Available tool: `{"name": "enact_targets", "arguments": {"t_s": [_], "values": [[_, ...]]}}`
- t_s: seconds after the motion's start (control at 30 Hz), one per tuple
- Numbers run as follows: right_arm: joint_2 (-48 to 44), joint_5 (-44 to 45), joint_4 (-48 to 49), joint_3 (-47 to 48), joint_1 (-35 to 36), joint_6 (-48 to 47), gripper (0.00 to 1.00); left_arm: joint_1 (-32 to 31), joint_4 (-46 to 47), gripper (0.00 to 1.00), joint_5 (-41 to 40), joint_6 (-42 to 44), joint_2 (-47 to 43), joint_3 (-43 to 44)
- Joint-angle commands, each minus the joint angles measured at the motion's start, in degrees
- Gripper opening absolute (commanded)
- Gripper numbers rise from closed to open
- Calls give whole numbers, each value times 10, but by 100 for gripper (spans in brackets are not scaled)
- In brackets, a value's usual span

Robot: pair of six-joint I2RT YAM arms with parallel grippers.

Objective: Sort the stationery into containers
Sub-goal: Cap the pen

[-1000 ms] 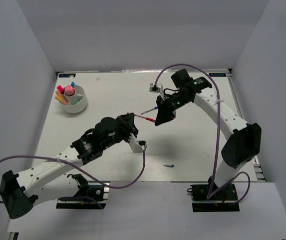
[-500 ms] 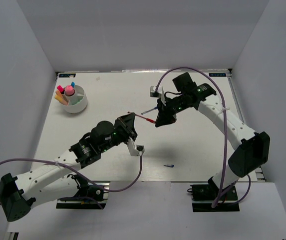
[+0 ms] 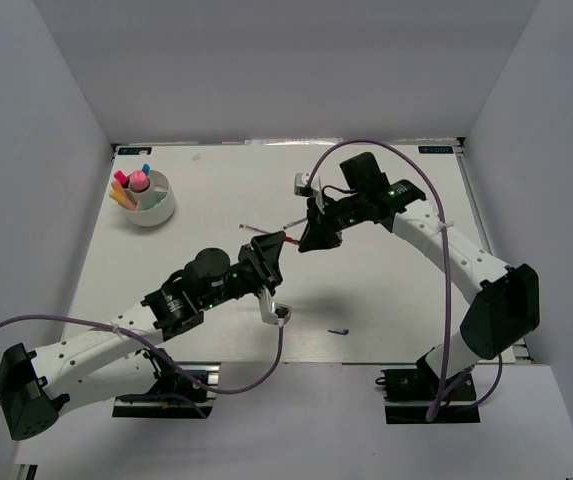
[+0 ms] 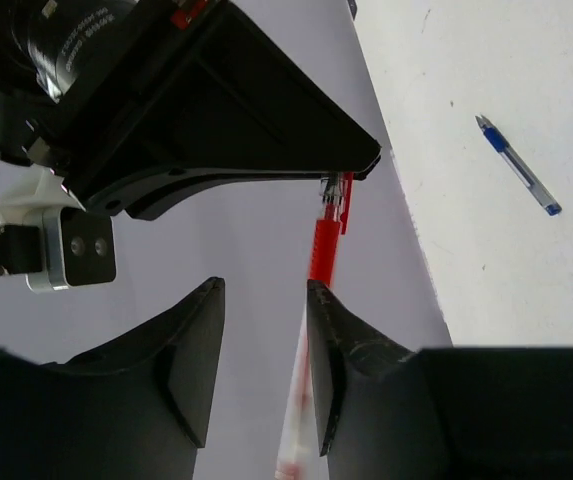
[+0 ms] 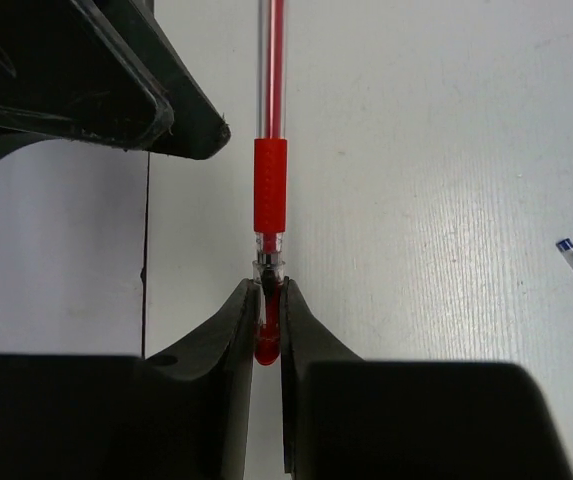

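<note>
The red pen (image 5: pixel 270 190) is held in the air above the white table (image 3: pixel 386 290), about at its middle, between the two arms. It is clamped at one end by the right gripper (image 5: pixel 264 292). In the right wrist view both fingers are seen pressed tightly on the red end, just past the red grip sleeve. The clear barrel is pointed away from them, towards the left arm.

The left gripper (image 4: pixel 261 290) is placed around the farther part of the same pen. Its jaws are seen apart, with a gap wider than the pen. The barrel is passed between them and lies close to one finger (image 4: pixel 341 360), but it cannot be told whether it is touched there. The pen is thus gripped by the right gripper only.

A blue pen (image 4: pixel 516 165) is seen lying flat on the table, apart from both grippers.

The white bowl (image 3: pixel 159 214) is placed near the far left corner of the table, well apart from both grippers. Some stationery is stood inside it: a pink marker (image 3: pixel 121 179), an orange marker (image 3: pixel 118 198), a blue-tipped piece (image 3: pixel 146 169) and a pink round-topped stick (image 3: pixel 139 181).
</note>
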Motion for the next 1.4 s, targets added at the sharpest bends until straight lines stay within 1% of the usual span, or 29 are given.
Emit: {"name": "enact_targets", "arguments": {"t_s": [0.0, 0.03, 0.1, 0.3, 0.4, 0.47, 0.5, 0.57, 0.6, 0.67, 0.7, 0.73, 0.77, 0.8, 0.83, 0.87, 0.97, 1.0, 1.03, 1.07, 1.13, 1.17, 1.2, 1.23, 1.27, 1.3, 1.33, 1.37], "values": [[-31, -17, 53, -15, -2, 26, 0, -1, 20, 50, 18, 7, -9, -6], [-34, -16, 57, -19, -2, 29, 0, -1, 22, 53, 16, 7, -11, -9], [-38, -14, 68, -26, -1, 38, 0, -1, 34, 56, 17, 7, -15, -14], [-52, -5, 106, -51, -4, 79, 0, -1, 23, 58, 23, -1, -37, -22], [-58, 4, 122, -65, -9, 98, 0, -1, 39, 58, 32, -24, -57, -28], [-67, 13, 135, -78, -14, 120, 0, -1, 46, 59, 30, -58, -67, -23], [-74, 19, 156, -83, -19, 129, 0, -1, 43, 59, 33, -92, -72, -17], [-83, 30, 177, -94, -26, 157, 0, -1, 19, 65, 39, -134, -84, 10], [-91, 35, 196, -96, -28, 165, 0, -1, 8, 66, 40, -186, -87, 23], [-100, 52, 216, -101, -31, 187, 0, -1, -22, 71, 32, -263, -86, 56], [-109, 63, 235, -103, -35, 194, 0, -1, -36, 71, 2, -370, -66, 112], [-113, 72, 244, -105, -37, 200, 0, -1, -70, 71, -21, -434, -47, 151], [-117, 78, 253, -109, -41, 209, 0, 15, -77, 72, -60, -520, -25, 191], [-126, 89, 265, -110, -41, 213, 0, 35, -80, 75, -138, -658, 10, 253], [-128, 95, 270, -110, -41, 216, 0, 46, -78, 79, -168, -701, 10, 254], [-133, 96, 272, -110, -43, 219, 0, 56, -78, 81, -180, -771, 18, 277], [-137, 101, 276, -107, -44, 225, 0, 93, -130, 81, -192, -872, 45, 352], [-138, 103, 278, -104, -44, 231, 0, 104, -156, 81, -189, -943, 70, 394], [-138, 107, 281, -103, -45, 232, 0, 127, -165, 81, -183, -976, 79, 411], [-142, 109, 284, -103, -46, 234, 0, 138, -172, 79, -173, -1038, 89, 426], [-144, 114, 293, -104, -47, 238, 0, 169, -193, 77, -131, -1093, 116, 469], [-147, 117, 294, -104, -46, 240, 0, 179, -202, 77, -114, -1147, 126, 485], [-146, 118, 293, -103, -47, 240, 0, 189, -230, 76, -74, -1175, 151, 521], [-147, 118, 293, -103, -48, 239, 0, 201, -247, 75, -53, -1199, 166, 541], [-147, 118, 292, -102, -48, 241, 0, 222, -281, 74, -31, -1246, 182, 562], [-148, 118, 292, -103, -49, 241, 0, 236, -294, 71, 2, -1270, 197, 577], [-148, 118, 289, -102, -50, 241, 0, 264, -298, 68, 62, -1310, 221, 590], [-149, 118, 290, -102, -50, 243, 0, 279, -299, 65, 97, -1329, 232, 590]]}}
